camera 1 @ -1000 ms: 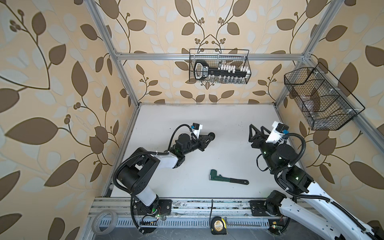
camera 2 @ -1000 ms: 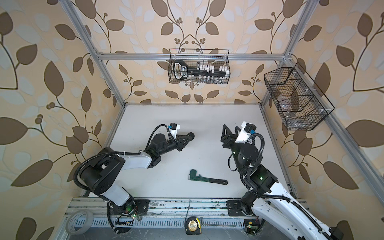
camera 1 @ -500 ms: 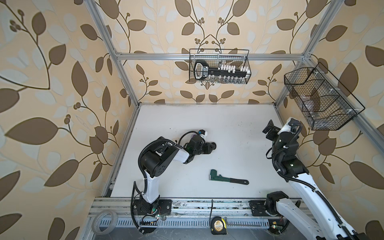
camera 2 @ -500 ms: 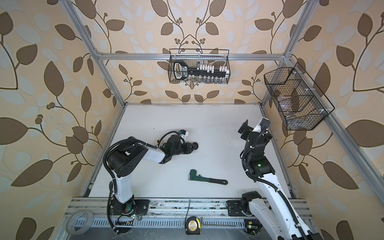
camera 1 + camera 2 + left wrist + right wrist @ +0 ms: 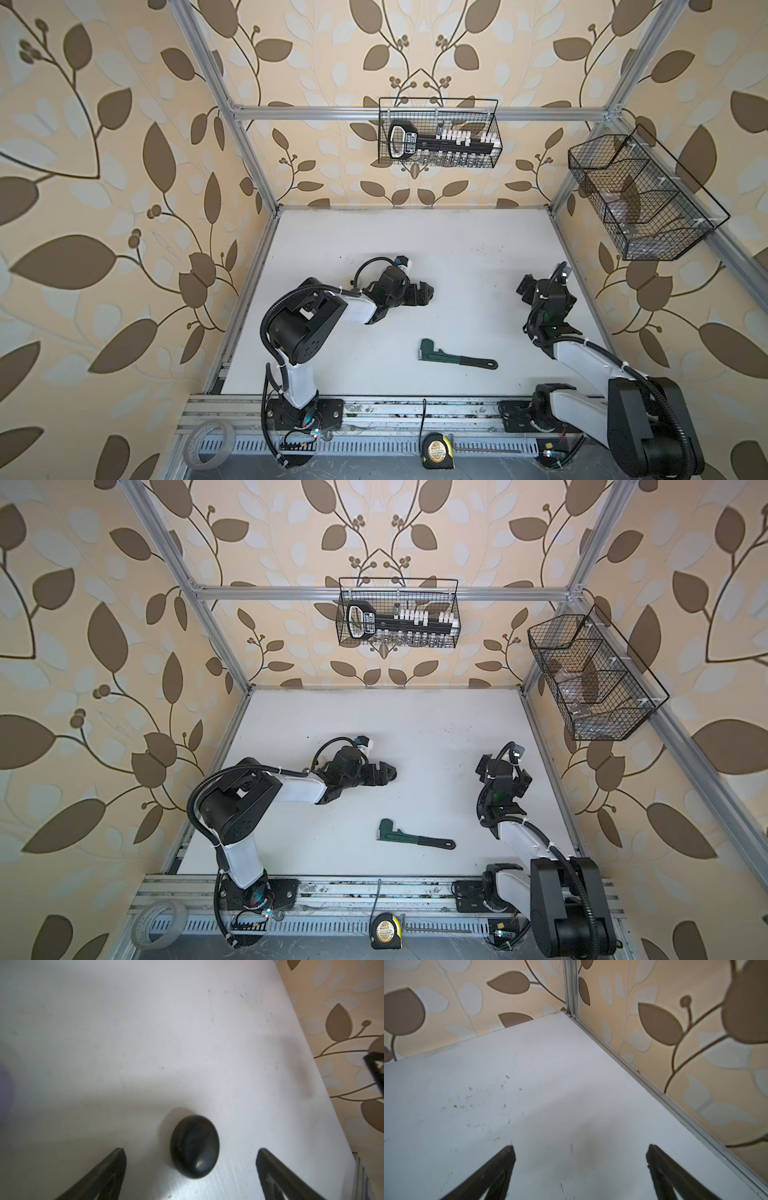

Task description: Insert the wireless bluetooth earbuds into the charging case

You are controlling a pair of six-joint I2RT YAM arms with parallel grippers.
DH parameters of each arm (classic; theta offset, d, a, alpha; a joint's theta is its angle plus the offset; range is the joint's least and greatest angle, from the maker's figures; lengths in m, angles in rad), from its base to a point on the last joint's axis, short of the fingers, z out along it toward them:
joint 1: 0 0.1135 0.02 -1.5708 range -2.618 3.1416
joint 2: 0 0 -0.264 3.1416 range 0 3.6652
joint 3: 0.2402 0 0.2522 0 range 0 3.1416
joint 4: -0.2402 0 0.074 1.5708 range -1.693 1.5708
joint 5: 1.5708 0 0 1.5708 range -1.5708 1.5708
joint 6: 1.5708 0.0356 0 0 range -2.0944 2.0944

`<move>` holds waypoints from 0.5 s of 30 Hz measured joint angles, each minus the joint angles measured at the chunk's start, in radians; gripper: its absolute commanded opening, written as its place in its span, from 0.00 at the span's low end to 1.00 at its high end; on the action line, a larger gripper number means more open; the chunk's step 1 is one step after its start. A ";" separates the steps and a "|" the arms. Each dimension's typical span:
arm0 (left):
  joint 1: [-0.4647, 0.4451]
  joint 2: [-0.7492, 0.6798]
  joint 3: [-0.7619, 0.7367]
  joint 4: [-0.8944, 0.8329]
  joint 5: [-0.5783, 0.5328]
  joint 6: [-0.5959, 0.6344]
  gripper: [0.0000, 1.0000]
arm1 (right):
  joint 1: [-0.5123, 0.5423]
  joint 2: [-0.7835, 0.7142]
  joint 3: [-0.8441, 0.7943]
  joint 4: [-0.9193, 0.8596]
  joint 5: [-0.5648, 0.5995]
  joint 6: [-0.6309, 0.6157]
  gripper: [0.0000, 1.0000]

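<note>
A closed, glossy black oval charging case (image 5: 195, 1146) lies on the white table in the left wrist view. My left gripper (image 5: 191, 1150) is open, with one finger on each side of the case and neither touching it. In both top views this gripper (image 5: 430, 294) (image 5: 390, 774) sits low at the table's middle left and hides the case. My right gripper (image 5: 580, 1147) is open over bare table and faces the back right corner. In a top view it (image 5: 524, 286) stands near the right wall. The earbuds are out of view.
A green and black pipe wrench (image 5: 455, 358) lies at the front middle of the table. Wire baskets hang on the back wall (image 5: 438, 137) and the right wall (image 5: 640, 199). A tape measure (image 5: 436, 451) and a tape roll (image 5: 208, 444) sit on the front rail.
My left gripper went from shut to open, and its arm lowered it towards the table. My right arm swung away to the right wall, and its gripper opened wider.
</note>
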 measured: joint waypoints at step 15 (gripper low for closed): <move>0.396 -0.626 -0.314 -0.071 -0.679 0.388 0.99 | 0.043 0.198 -0.108 0.422 -0.266 -0.189 1.00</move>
